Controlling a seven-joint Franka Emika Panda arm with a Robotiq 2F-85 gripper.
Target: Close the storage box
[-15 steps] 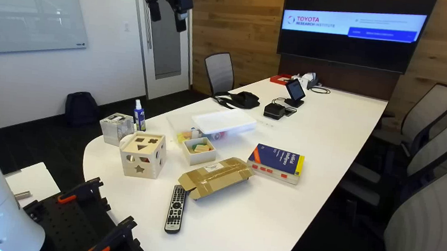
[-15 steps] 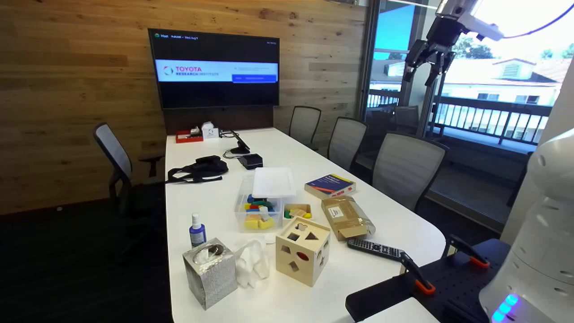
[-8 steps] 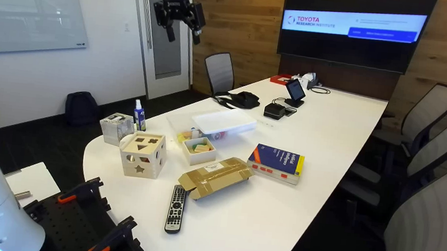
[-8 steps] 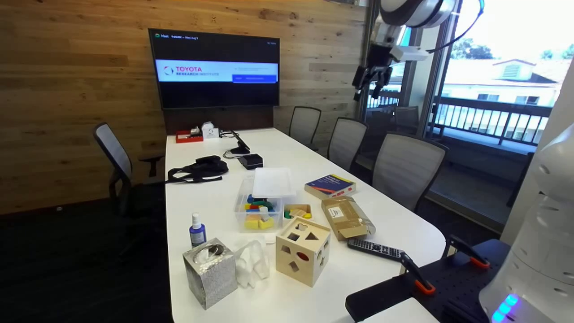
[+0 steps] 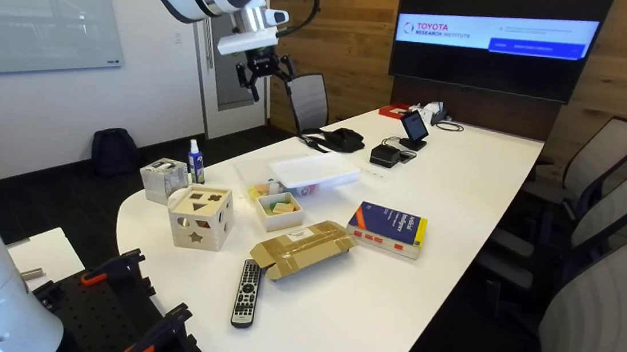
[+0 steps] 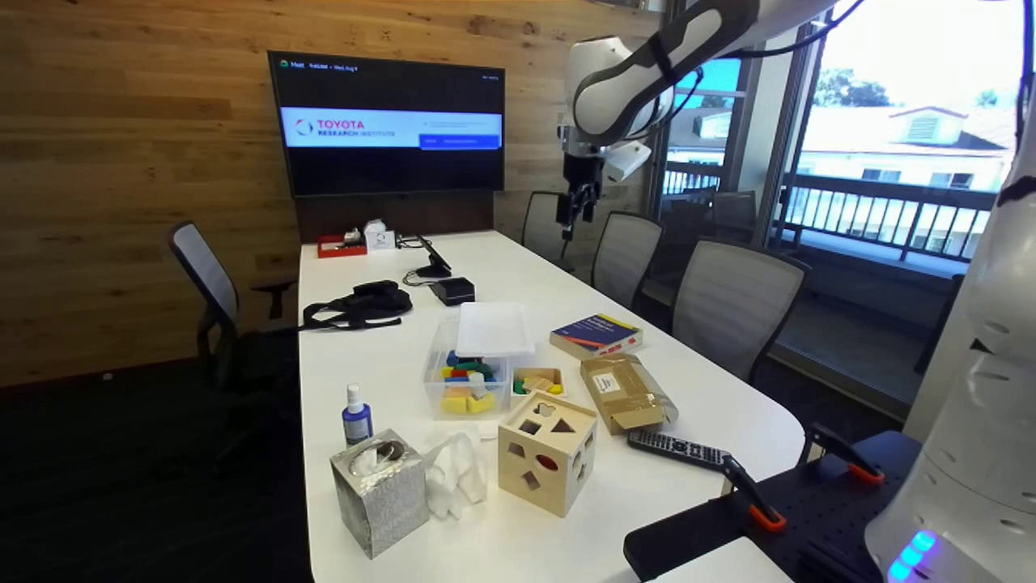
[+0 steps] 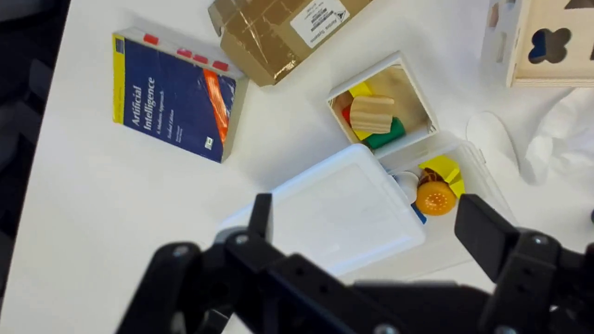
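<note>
1. Holding the claw [image 5: 272,92] in the air above the table [image 5: 346,311], with fingers [image 7: 485,232] apart, clamping nothing; probably leaving room for catching or pushing an edge.
2. Showing a lid [image 7: 338,208] below the claw, well apart from it, lying askew across the storage box [image 7: 448,243]; probably needing straightening before pressing down. Passing partly behind a finger in the wrist view; not revealing any tilt clearly.
3. Seeing the storage box below the claw too, not yet closed, baring toys [image 7: 436,198] at one end, hiding other contents under the lid.
4. Seeing a small tray [image 7: 408,97] below the claw, just beside the storage box, probably holding spare blocks [image 7: 373,113]; being too close for telling whether touching.
5. Finding a book [image 7: 171,97] and a carton [image 7: 264,41] lower than the claw, off to the side, probably lying there as clutter; losing the carton's end at the wrist view's top edge.
6. Glimpsing a screen [image 5: 493,38] far beyond the claw, carrying small print too blurred for reading.
</note>
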